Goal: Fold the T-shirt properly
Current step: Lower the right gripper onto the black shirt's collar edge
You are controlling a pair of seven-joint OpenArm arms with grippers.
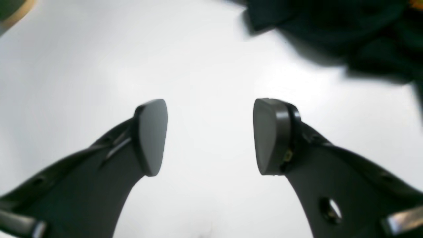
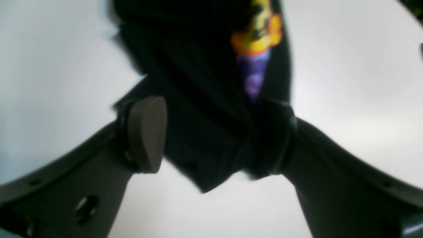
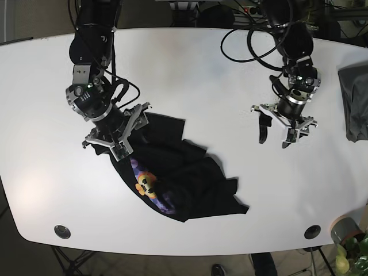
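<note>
The black T-shirt (image 3: 184, 178) lies rumpled on the white table (image 3: 190, 80), spread diagonally from left of centre down toward the near edge, and it is far from flat: ridges and creases run all through it. A bright print (image 3: 147, 187), orange and yellow over purple, shows on the lower left part of the cloth. The upper end of the shirt lies on the table under the open right gripper (image 3: 112, 138), which sits on the left of the base view.

Up close from the right wrist, that right gripper (image 2: 211, 135) has dark fabric beneath its fingers; one pad (image 2: 147, 134) shows bare at the left, the other is also bare, dark against the cloth, and the cloth's end lies on the table below. The fingers stand fairly wide above the cloth, so they are not pinching it. The picture is blurred.

Over on the other side, the left gripper (image 3: 287, 129) hangs above bare table, well apart from the shirt. From the left wrist view the left gripper (image 1: 210, 135) is plainly spread, both pads (image 1: 152, 135) wide apart with only white surface between them, and a dark corner of the T-shirt (image 1: 347, 29) sits off at the top right.

At the table's right edge rests a folded grey cloth (image 3: 355, 109). Cables (image 3: 253, 46) loop above the left arm.
</note>
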